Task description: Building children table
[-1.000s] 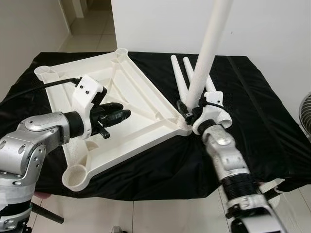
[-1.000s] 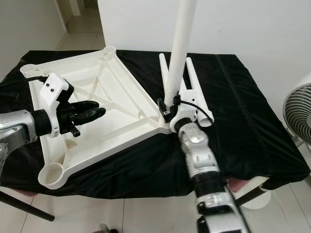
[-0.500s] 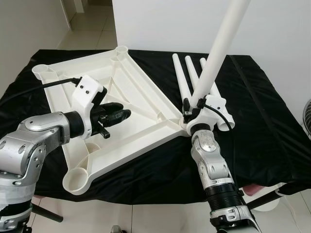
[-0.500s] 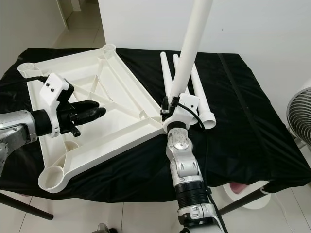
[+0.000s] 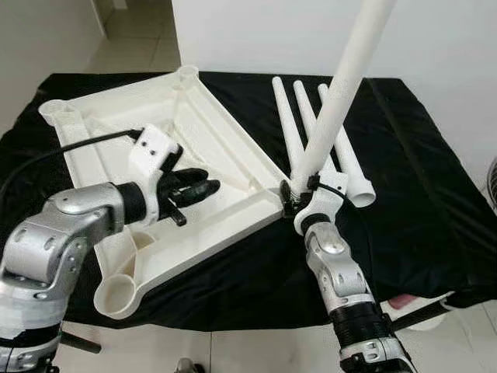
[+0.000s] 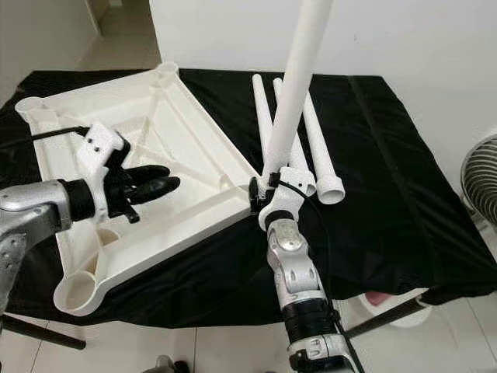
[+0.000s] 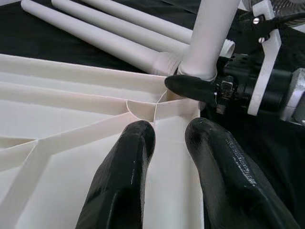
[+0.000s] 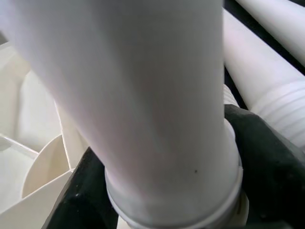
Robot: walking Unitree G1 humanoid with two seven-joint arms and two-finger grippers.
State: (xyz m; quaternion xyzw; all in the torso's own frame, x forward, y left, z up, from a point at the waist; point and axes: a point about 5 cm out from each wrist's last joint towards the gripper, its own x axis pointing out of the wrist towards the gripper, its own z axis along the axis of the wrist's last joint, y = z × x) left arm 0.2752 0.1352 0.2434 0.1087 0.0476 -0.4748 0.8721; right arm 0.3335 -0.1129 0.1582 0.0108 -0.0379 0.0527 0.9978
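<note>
Left eye view shows the upturned tabletop (image 5: 167, 167) lying on the black-draped surface (image 5: 419, 179) so its corner sockets face up, the right gripper (image 5: 304, 196) (jaws clamped on a leg (image 5: 342, 93)) steering it to the near corner, while the left gripper (image 5: 203, 189), jaws narrow and empty, hovers over the tabletop.

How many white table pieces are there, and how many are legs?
Table legs: 4, with one held upright in the right gripper and three lying on the black cloth
Table top, upside down: 1
Total: 5 white pieces
</note>
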